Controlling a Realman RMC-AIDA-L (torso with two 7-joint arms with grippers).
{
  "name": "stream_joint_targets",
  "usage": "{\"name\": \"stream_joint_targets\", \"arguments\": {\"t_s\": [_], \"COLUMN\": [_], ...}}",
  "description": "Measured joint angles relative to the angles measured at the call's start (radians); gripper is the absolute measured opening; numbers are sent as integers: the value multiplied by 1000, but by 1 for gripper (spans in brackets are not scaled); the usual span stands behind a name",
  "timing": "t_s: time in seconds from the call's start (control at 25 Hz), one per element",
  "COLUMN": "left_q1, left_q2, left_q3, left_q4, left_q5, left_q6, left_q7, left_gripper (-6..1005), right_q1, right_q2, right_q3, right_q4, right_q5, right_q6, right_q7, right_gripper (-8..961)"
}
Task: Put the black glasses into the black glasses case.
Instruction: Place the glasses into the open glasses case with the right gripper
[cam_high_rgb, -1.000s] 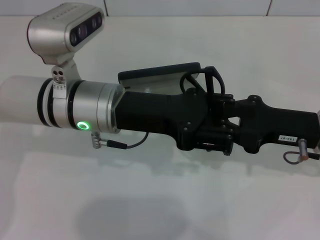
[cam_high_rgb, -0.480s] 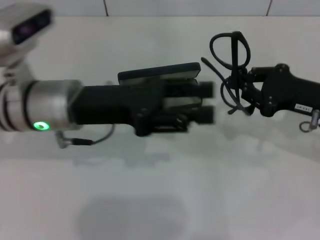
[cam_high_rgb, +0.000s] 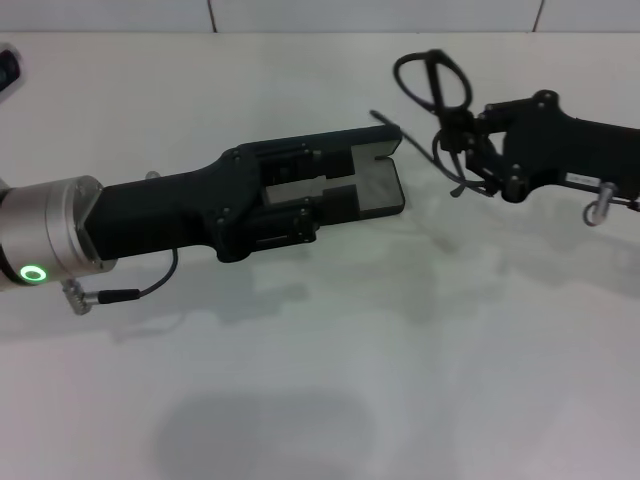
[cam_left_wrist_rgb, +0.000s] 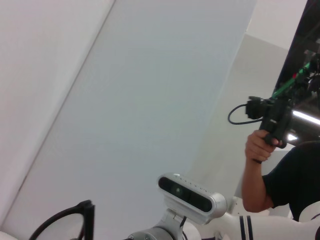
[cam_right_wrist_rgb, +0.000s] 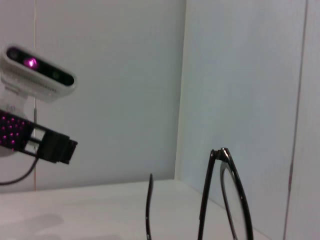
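The black glasses case (cam_high_rgb: 383, 190) lies open on the white table, its grey lining showing. My left gripper (cam_high_rgb: 362, 182) reaches in from the left with its fingers spread over the case. My right gripper (cam_high_rgb: 458, 135) comes in from the right, shut on the black glasses (cam_high_rgb: 432, 78). It holds them above the table just right of the case, and one temple arm (cam_high_rgb: 388, 124) points down toward the case's far corner. The glasses also show in the right wrist view (cam_right_wrist_rgb: 226, 192) and in the left wrist view (cam_left_wrist_rgb: 67, 222).
The white table (cam_high_rgb: 320, 380) spreads to the front. A tiled wall (cam_high_rgb: 380, 15) stands behind it. In the left wrist view a person (cam_left_wrist_rgb: 280, 175) stands off to the side holding a camera.
My left arm has drawn back to the left, so its gripper now lies over the case. My right gripper has moved toward the back with the glasses.
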Motion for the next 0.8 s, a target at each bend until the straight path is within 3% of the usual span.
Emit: {"name": "stream_joint_targets", "arguments": {"t_s": [0.2,0.52,0.64,0.8], "left_q1": [-2,-15,-21,-22], "left_q2": [-2,-7,1,10], "left_q3": [0,-1,-4,-99], "left_q4": [0,0,0,0], "left_q5": [0,3,-4,-17], "left_q6": [-7,-54,-56,-56], "left_q7": [0,-7,-27,-57], "left_gripper": [620,620,620,620], "right_q1": [4,-75,-100,-109], "right_q2": [4,6,6,6], "right_q3": [-127,-496,-650,-803], "right_q4": [-83,-314,-388,-427], "right_q5": [-10,-14,-36,-72], "right_q6": [147,535,713,906], "right_q7": [0,-9,-31,-44], "right_gripper": [125,125,125,126]}}
